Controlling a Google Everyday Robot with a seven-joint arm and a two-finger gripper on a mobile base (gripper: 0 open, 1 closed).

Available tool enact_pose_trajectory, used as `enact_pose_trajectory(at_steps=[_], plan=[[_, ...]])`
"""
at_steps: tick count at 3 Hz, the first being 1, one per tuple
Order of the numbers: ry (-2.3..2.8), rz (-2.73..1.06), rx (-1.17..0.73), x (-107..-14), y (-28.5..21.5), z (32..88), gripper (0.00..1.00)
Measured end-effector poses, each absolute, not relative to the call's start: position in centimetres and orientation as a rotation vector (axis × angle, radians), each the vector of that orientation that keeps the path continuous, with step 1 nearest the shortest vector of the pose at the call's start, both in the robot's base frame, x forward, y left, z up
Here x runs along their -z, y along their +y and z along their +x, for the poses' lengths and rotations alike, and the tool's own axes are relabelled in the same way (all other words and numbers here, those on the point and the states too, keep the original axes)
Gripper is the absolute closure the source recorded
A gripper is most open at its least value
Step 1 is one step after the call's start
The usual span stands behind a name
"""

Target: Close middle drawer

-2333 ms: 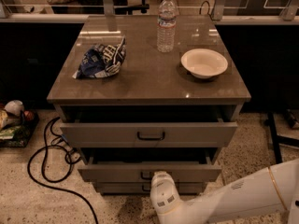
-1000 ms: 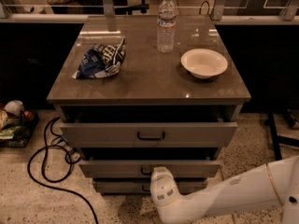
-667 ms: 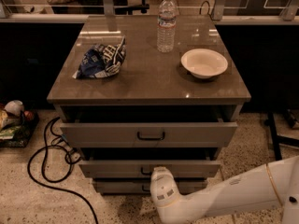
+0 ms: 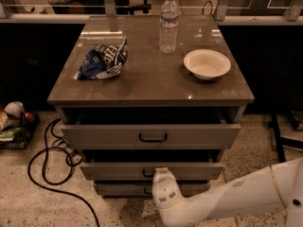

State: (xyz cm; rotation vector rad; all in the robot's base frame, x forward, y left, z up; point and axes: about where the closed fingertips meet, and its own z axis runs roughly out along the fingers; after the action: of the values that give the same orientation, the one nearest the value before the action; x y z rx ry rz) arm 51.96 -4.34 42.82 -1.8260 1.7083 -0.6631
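Observation:
The middle drawer (image 4: 109, 170) is a grey-beige flat front, second of three, standing slightly out from the cabinet, with its small black handle (image 4: 147, 174) partly covered. My gripper (image 4: 160, 173) at the end of the white arm (image 4: 227, 201) sits against the drawer front at the handle, reaching in from the lower right. The top drawer (image 4: 151, 135) is pulled out further, above it. The lowest drawer front (image 4: 118, 189) shows just below.
On the cabinet top (image 4: 151, 79) lie a blue chip bag (image 4: 102, 59), a water bottle (image 4: 168, 23) and a white bowl (image 4: 207, 63). A black cable (image 4: 47, 160) loops on the floor at left beside a pile of items (image 4: 14, 119). A black stand leg (image 4: 277, 136) is at right.
The middle drawer has moved inward toward the cabinet, and my gripper has moved forward with it against the front.

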Motion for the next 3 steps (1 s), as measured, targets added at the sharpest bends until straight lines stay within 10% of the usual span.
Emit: enact_pose_trajectory(at_steps=[2, 3], plan=[[1.709, -1.826, 0.663, -42.84, -4.34, 51.97, 0.02], [1.709, -1.826, 0.663, -42.84, -4.34, 51.97, 0.25]])
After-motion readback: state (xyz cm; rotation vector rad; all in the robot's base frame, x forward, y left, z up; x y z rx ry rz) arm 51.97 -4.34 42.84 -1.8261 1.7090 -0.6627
